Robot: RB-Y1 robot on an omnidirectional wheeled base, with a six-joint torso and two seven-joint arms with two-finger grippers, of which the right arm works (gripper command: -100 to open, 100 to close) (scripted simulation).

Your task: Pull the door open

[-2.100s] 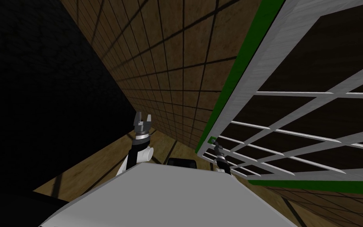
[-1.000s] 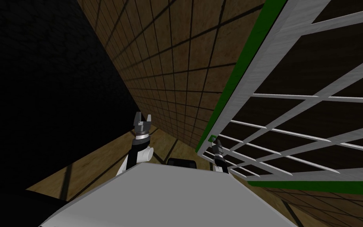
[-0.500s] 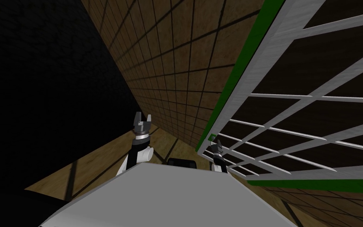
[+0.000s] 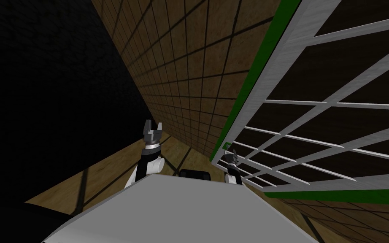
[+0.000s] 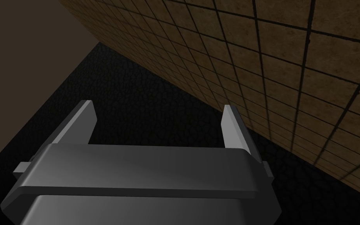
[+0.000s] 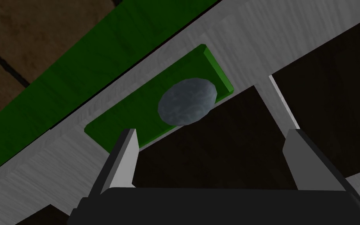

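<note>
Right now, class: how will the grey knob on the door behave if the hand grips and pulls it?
The knob looks rounded and smooth, so a pinch may slip off it. It sits on a green plate set in the door frame, so it is probably rigid. The right hand stands open, short of it.

— What is cut off?
— The door (image 4: 293, 42) is cut by the head view's top and right edges.
— Obscured?
— From the head, the knob (image 6: 188, 101) by the right pincer (image 4: 231, 157) is too small to be made out.
</note>
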